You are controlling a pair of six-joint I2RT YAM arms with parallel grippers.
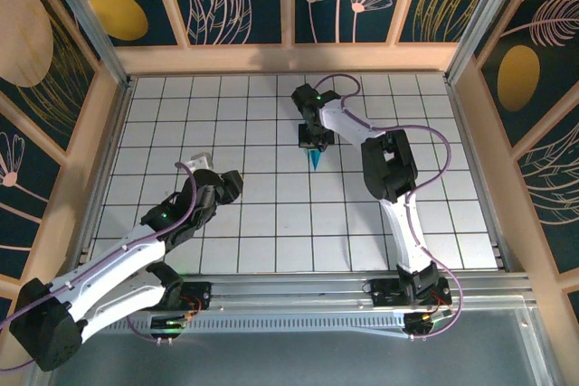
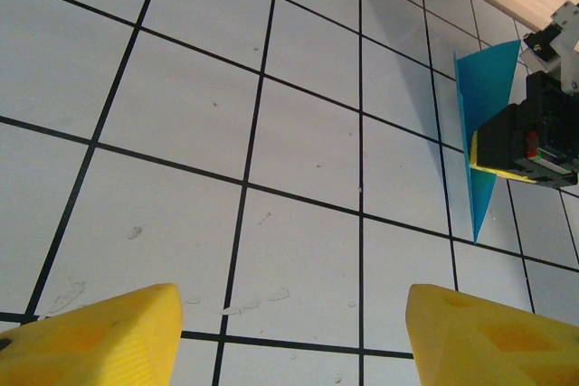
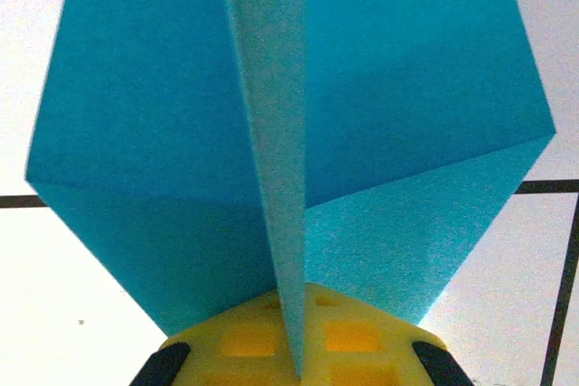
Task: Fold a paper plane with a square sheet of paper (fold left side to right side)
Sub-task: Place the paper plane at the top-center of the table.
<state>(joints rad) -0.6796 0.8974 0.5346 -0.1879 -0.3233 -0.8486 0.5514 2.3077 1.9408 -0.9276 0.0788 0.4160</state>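
Observation:
The turquoise sheet of paper is folded into a pointed paper plane point(image 1: 315, 161) and hangs over the middle-back tiles with its tip pointing toward the near edge. My right gripper point(image 1: 314, 142) is shut on it. In the right wrist view its yellow fingers point(image 3: 362, 336) pinch the centre keel of the plane point(image 3: 163, 133), and the wings spread to both sides. My left gripper point(image 1: 203, 163) stands apart, to the left and nearer. The left wrist view shows it open point(image 2: 294, 341) over bare tiles, with the plane point(image 2: 484, 115) and the right gripper point(image 2: 520, 146) at the far right.
The white tiled table point(image 1: 271, 223) is ringed by a wooden frame point(image 1: 289, 59) with patterned walls behind it. The right arm's elbow point(image 1: 387, 164) rises right of centre. A metal rail point(image 1: 298, 291) runs along the near edge by the arm bases.

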